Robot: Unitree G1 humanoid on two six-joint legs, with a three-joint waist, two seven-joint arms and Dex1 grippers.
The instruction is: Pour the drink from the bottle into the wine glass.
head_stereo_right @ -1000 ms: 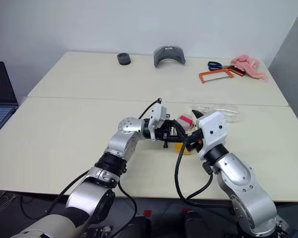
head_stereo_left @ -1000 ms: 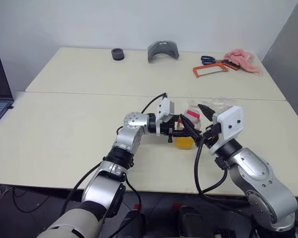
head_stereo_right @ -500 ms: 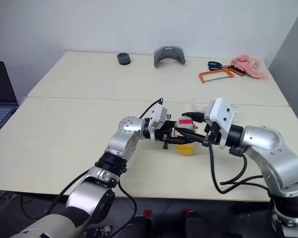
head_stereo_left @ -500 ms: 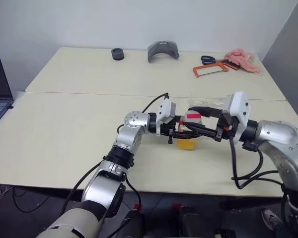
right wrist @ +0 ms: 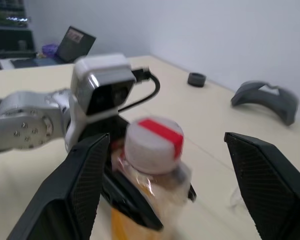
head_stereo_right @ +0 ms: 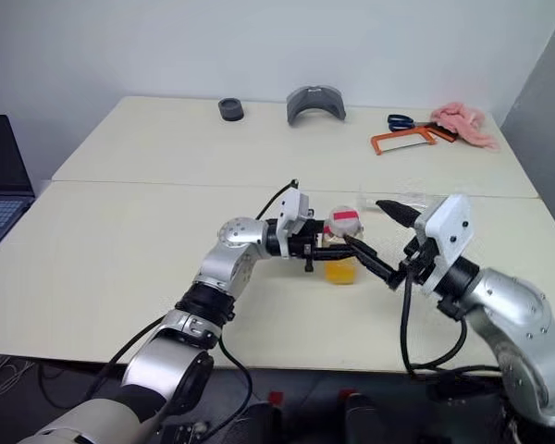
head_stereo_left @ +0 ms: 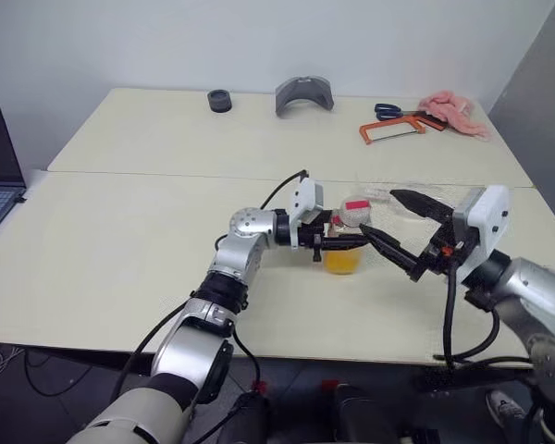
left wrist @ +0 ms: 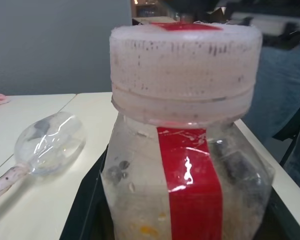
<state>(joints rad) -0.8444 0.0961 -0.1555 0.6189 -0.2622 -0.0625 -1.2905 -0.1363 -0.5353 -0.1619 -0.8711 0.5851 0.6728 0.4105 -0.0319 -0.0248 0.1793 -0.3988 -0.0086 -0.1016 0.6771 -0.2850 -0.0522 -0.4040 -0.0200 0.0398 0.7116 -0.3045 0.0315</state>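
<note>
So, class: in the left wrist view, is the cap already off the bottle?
No: the pale cap sits on the bottle, above the red label strip.

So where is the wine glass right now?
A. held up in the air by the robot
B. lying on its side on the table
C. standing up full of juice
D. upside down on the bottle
B: the wine glass lies tipped over on the table beyond the bottle, its bowl empty.

The bottle [left wrist: 187, 165] is clear glossy plastic with a shiny red label, beside a matt cream table [head_stereo_left: 120, 231].
</note>
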